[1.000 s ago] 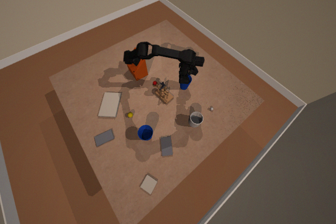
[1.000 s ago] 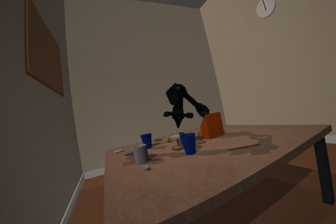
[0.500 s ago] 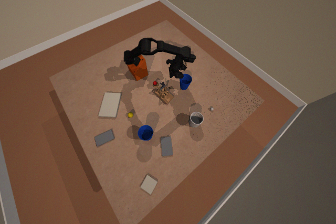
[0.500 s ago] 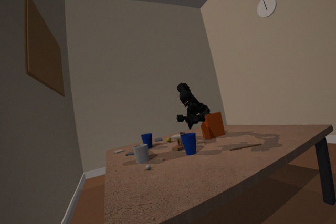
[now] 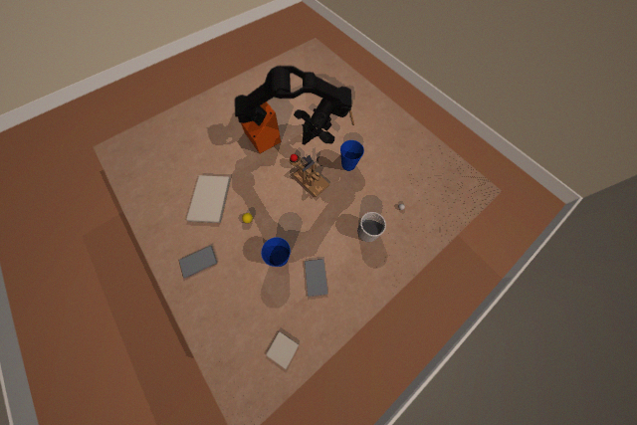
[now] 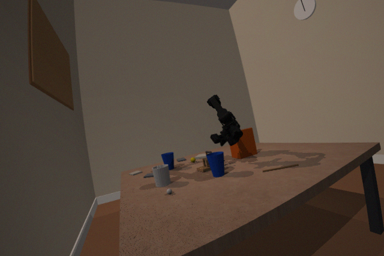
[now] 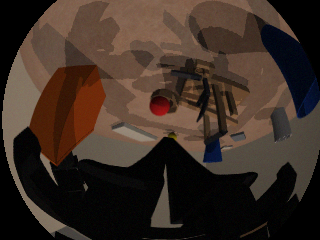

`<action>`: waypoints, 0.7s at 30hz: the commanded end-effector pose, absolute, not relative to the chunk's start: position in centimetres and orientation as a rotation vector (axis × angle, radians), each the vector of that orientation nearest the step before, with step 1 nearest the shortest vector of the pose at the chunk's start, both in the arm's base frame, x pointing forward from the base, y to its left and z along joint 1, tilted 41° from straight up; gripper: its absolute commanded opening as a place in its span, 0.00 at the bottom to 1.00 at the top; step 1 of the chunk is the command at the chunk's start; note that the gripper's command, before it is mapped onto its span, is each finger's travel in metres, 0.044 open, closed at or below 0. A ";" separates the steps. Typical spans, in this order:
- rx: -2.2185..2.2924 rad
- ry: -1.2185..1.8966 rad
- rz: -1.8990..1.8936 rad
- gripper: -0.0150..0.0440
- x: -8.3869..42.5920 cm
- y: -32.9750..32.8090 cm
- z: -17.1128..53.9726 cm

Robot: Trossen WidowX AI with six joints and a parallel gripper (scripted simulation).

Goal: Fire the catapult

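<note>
The wooden catapult (image 5: 318, 185) (image 6: 203, 168) (image 7: 240, 94) stands near the middle of the table. A red ball (image 5: 294, 157) (image 7: 160, 106) is at the catapult's end nearer the robot and looks to rest in its round cup; the exact contact is hard to tell. The white mug (image 5: 366, 235) (image 6: 162, 176) (image 7: 281, 126) stands upright beyond the catapult's other end, off to one side. My gripper (image 5: 305, 141) (image 7: 167, 142) is shut and empty, in the air above the table near the red ball and the catapult.
Blue cups (image 5: 349, 161) (image 6: 216, 165) (image 5: 276, 253) (image 6: 168, 160) stand beside the catapult and farther out. An orange block (image 5: 263, 133) (image 6: 246, 142) (image 7: 70, 112) is by the arm's base. A yellow ball (image 5: 247, 217) (image 6: 192, 159), a whitish ball (image 5: 401, 206) (image 6: 169, 191), flat slabs and a stick (image 6: 280, 168) lie around.
</note>
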State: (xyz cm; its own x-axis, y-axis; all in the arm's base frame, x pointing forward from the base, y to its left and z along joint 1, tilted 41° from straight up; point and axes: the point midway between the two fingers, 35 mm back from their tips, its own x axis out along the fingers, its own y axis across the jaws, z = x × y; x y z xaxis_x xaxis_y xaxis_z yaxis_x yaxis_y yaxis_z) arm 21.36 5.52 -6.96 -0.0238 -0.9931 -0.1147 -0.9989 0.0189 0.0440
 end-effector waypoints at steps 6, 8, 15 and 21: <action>-2.198 2.219 0.185 0.25 21.1 5.0 -7.1; -2.198 2.219 0.185 0.25 21.1 4.8 -7.3; -2.198 2.219 0.187 0.25 21.2 4.1 -8.3; -2.199 2.218 0.188 0.25 21.2 3.5 -9.0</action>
